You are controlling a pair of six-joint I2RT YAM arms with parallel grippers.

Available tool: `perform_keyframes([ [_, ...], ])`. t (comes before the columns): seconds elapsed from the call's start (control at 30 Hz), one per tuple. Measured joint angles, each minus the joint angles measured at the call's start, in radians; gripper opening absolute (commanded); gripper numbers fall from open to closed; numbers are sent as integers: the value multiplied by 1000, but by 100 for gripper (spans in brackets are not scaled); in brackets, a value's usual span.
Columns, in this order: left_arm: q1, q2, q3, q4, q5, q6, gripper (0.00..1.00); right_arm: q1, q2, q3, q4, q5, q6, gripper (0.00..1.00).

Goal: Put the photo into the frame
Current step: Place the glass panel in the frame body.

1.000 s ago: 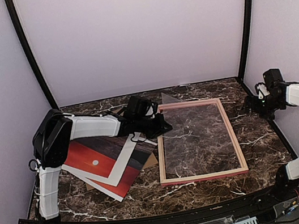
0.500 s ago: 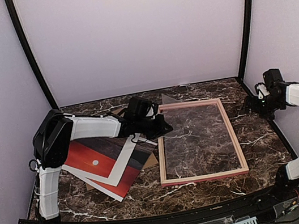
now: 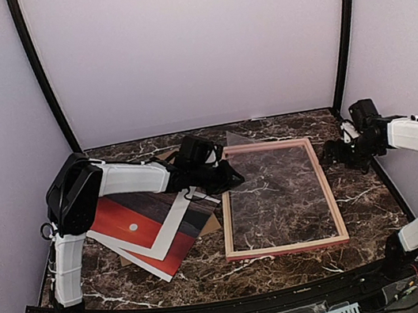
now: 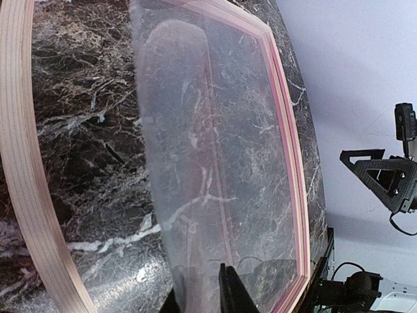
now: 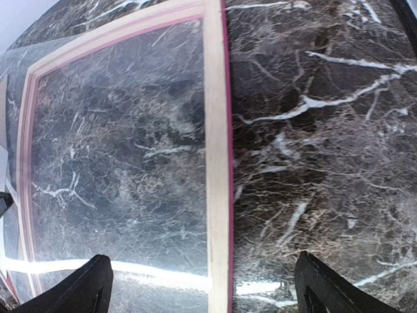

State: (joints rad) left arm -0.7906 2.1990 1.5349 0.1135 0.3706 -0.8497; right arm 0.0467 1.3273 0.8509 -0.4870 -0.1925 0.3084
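Observation:
The photo (image 3: 136,225), a red sunset print with a white border, lies at the left of the table, partly under my left arm. The frame (image 3: 326,185) of pale pink wood lies flat at the centre. Its clear pane (image 4: 195,130) is tilted up from the frame's rail (image 4: 26,195). My left gripper (image 3: 227,176) is at the frame's far left corner, and its narrow jaws (image 4: 202,297) have the pane's edge between them. My right gripper (image 3: 333,153) hovers open over the frame's right rail (image 5: 217,163), with the fingers (image 5: 98,280) straddling it and holding nothing.
A brown cardboard board (image 3: 212,224) sticks out from under the photo beside the frame's left rail. A white mat lies on the photo. Light walls close in the marble table (image 3: 361,203) on three sides. The right arm (image 4: 391,176) shows in the left wrist view.
My right gripper has moved left from the table's right edge to the frame's right rail. The left arm and the pane have stayed about where they were.

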Motion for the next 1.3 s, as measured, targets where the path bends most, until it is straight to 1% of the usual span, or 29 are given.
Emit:
perform_keyframes([
  [0.2, -2, 0, 0, 0, 6, 2, 33, 111, 76, 24, 31, -8, 23, 99],
  [0.47, -6, 0, 0, -2, 8, 1, 45, 244, 231, 122, 79, -15, 47, 96],
  [0.77, -6, 0, 0, -3, 7, 2, 52, 343, 394, 232, 110, -65, 48, 95],
  [0.9, -6, 0, 0, -9, 6, 3, 54, 371, 453, 254, 129, -96, 48, 94],
  [1.03, -6, 0, 0, -21, 6, 6, 57, 379, 480, 254, 130, -112, 49, 94],
  [1.3, -6, 0, 0, -58, -3, 25, 60, 379, 481, 243, 152, -124, 49, 93],
])
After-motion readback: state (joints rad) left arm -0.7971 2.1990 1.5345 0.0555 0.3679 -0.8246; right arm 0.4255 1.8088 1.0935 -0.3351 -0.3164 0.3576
